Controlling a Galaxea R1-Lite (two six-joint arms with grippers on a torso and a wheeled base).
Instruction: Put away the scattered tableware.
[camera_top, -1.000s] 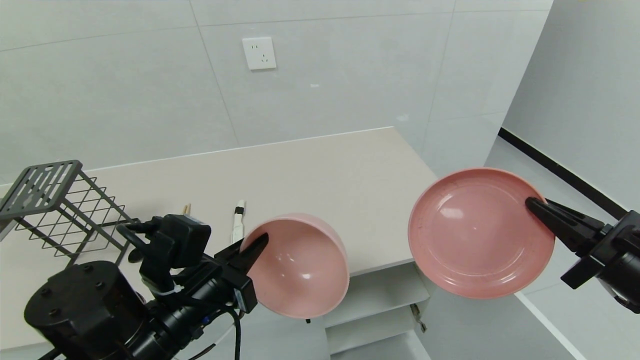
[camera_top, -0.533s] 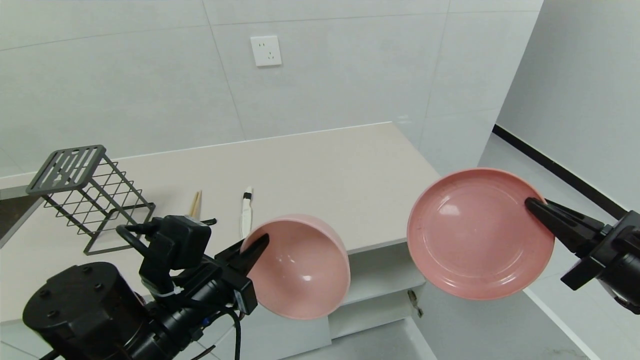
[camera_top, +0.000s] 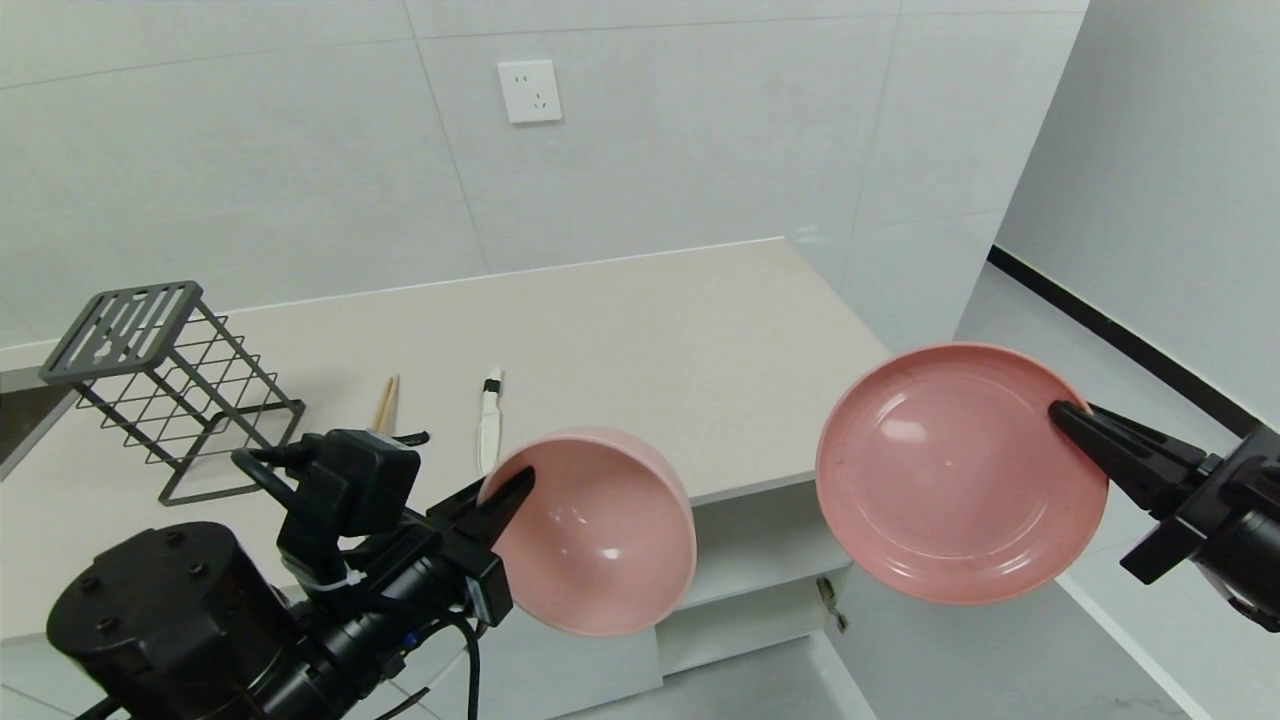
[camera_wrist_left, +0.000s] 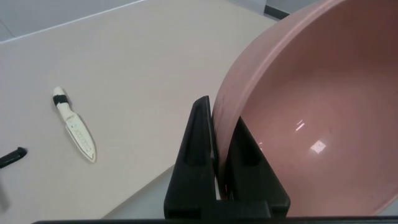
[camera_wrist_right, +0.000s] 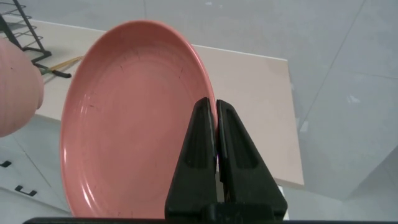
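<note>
My left gripper is shut on the rim of a pink bowl, held tilted in the air over the counter's front edge; the clamped rim is plain in the left wrist view on the pink bowl. Off the counter's right end my right gripper is shut on the rim of a pink plate, held on edge; the right wrist view shows that pinch on the pink plate. On the beige counter lie a white knife and wooden chopsticks.
A black wire rack stands at the counter's left. Open white shelves sit under the counter's front right. A tiled wall with a socket is behind, and bare floor lies to the right.
The head camera has shifted, so the counter, rack and cutlery sit differently in the picture. Both arms hold the bowl and plate in the same poses.
</note>
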